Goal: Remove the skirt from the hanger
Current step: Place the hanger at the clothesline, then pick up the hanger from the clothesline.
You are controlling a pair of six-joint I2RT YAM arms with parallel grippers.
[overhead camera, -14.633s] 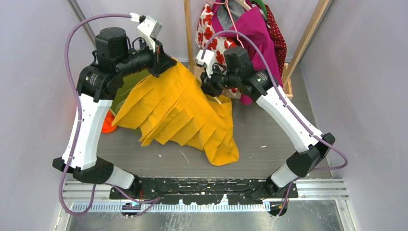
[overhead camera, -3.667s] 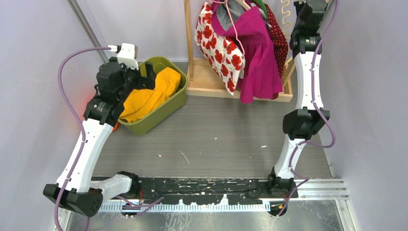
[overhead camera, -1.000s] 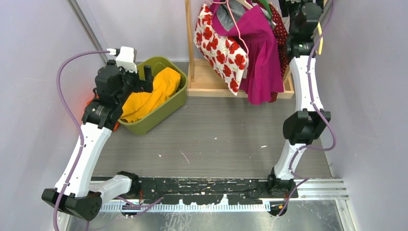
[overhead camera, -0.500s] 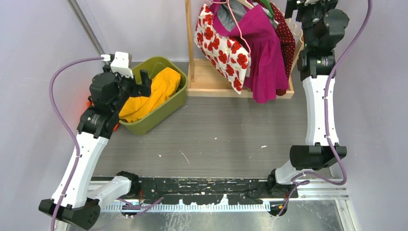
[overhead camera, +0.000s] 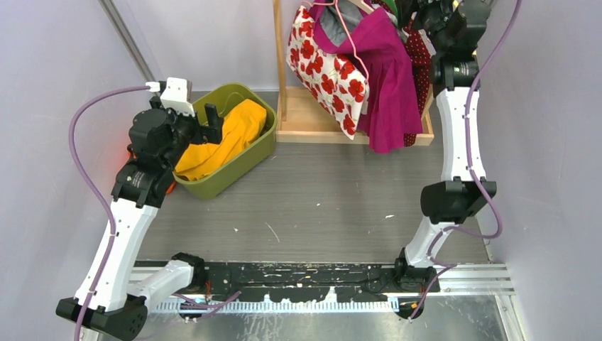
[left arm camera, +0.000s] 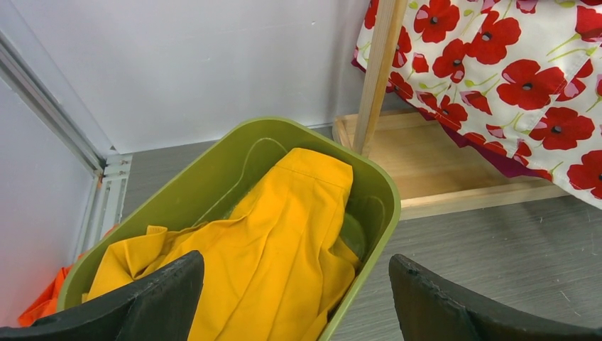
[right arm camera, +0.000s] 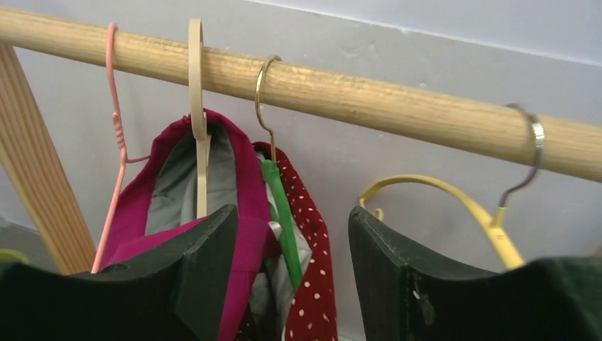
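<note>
High at the rack, my right gripper is open, its fingers either side of a green hanger that carries a dark red dotted skirt. Nothing is pinched. Just left of it a magenta skirt hangs on a beige hanger. From above, the right gripper sits at the top edge by the dotted skirt. My left gripper is wide open and empty, hovering over a yellow skirt that lies in the green bin.
The wooden rail also holds a pink wire hanger and a bare yellow hanger. A poppy-print garment hangs at the rack's left. The rack's wooden base stands on the floor. Orange cloth lies beside the bin.
The right arm has swung back left toward the hangers and its jaws are closing around the green hanger. The left arm has moved lower.
</note>
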